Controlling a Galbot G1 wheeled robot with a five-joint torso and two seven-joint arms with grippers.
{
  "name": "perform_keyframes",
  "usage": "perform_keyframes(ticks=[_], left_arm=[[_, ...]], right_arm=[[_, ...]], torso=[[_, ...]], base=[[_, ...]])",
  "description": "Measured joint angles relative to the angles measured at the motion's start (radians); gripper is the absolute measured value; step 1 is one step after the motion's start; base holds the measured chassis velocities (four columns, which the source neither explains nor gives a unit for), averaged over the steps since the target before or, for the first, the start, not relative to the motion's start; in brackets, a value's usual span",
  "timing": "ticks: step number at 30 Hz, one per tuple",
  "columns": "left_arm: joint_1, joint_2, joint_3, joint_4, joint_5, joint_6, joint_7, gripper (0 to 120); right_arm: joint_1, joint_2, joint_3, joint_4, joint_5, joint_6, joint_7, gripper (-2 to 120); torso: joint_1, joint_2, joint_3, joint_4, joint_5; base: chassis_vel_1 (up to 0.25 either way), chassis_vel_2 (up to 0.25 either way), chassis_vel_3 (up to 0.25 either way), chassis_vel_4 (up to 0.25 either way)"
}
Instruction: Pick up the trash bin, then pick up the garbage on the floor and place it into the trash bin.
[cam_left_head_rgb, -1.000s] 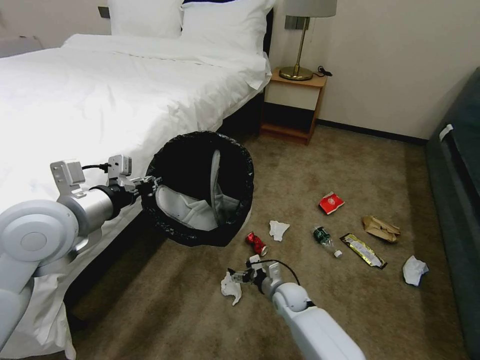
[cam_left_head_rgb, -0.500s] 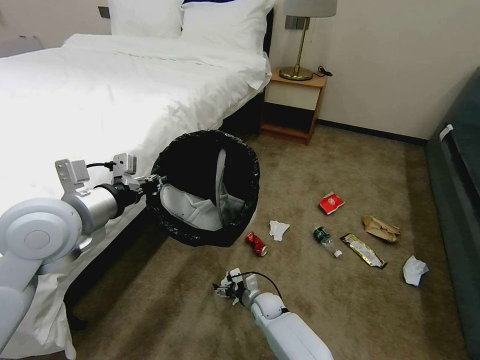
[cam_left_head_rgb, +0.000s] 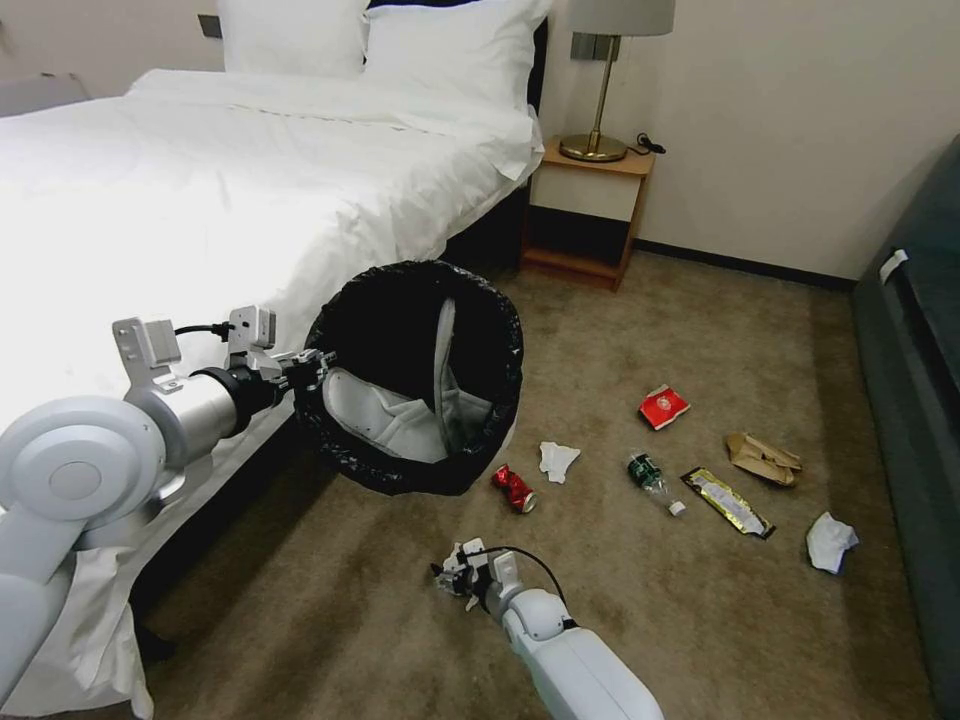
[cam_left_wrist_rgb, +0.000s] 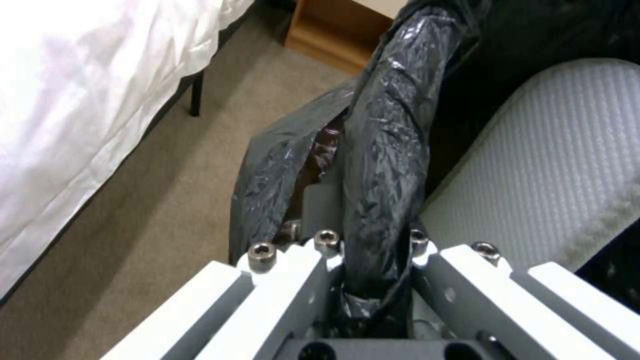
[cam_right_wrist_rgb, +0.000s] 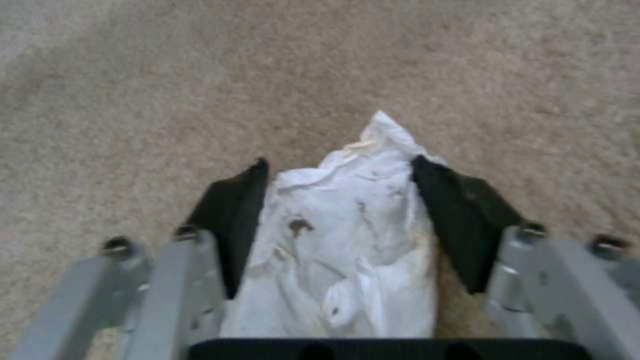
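Note:
My left gripper (cam_left_head_rgb: 300, 372) (cam_left_wrist_rgb: 370, 240) is shut on the rim of the trash bin (cam_left_head_rgb: 415, 375) (cam_left_wrist_rgb: 393, 125) and holds it tilted above the floor beside the bed. White slippers (cam_left_head_rgb: 400, 420) (cam_left_wrist_rgb: 553, 165) lie inside the bin. Low over the carpet, my right gripper (cam_left_head_rgb: 450, 578) (cam_right_wrist_rgb: 339, 161) is closing on a crumpled white tissue (cam_right_wrist_rgb: 347, 235), with a black pad against each side of it. More garbage lies on the floor: a red can (cam_left_head_rgb: 513, 488), a tissue (cam_left_head_rgb: 556, 459), a bottle (cam_left_head_rgb: 650, 477), a red packet (cam_left_head_rgb: 662, 406), a gold wrapper (cam_left_head_rgb: 727, 501), a brown paper bag (cam_left_head_rgb: 762, 457) and another tissue (cam_left_head_rgb: 830, 541).
The white bed (cam_left_head_rgb: 200, 200) runs along the left, its edge just behind the bin. A wooden nightstand (cam_left_head_rgb: 590, 205) with a lamp stands at the far wall. Dark furniture (cam_left_head_rgb: 920, 400) lines the right side. Open carpet (cam_left_head_rgb: 330, 600) lies around the right gripper.
The right gripper moved left over the tissue near the front and began to close around it. The bin shifted slightly to the right. Little has moved in the last half second.

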Motion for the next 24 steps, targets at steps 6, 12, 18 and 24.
perform_keyframes(ticks=[6,12,18,24], left_arm=[[0.009,0.004,-0.002,-0.002,0.004,0.0,0.009,1],[0.012,0.008,-0.005,-0.002,0.009,0.0,0.02,1],[0.009,0.007,-0.004,-0.001,0.01,0.0,0.022,1],[0.009,0.008,-0.004,-0.001,0.011,0.0,0.022,1]], right_arm=[[-0.012,-0.012,0.006,0.008,0.0,0.003,0.01,40],[-0.022,-0.019,0.005,0.023,0.002,0.004,0.022,19],[-0.024,-0.022,0.001,0.037,0.005,0.005,0.028,0],[-0.026,-0.032,-0.001,0.055,0.016,0.003,0.032,0]], torso=[[0.0,0.0,0.0,-0.0002,-0.0004],[0.0,0.0,0.0,-0.0008,-0.0009],[0.0,0.0,0.001,-0.0006,-0.0006],[0.0,0.0,0.001,-0.0003,-0.0003]], base=[[0.0,0.0,0.0,0.0],[0.0,0.0,0.0,0.0],[0.0,0.0,0.0,0.0],[0.0,0.0,0.0,0.0]])
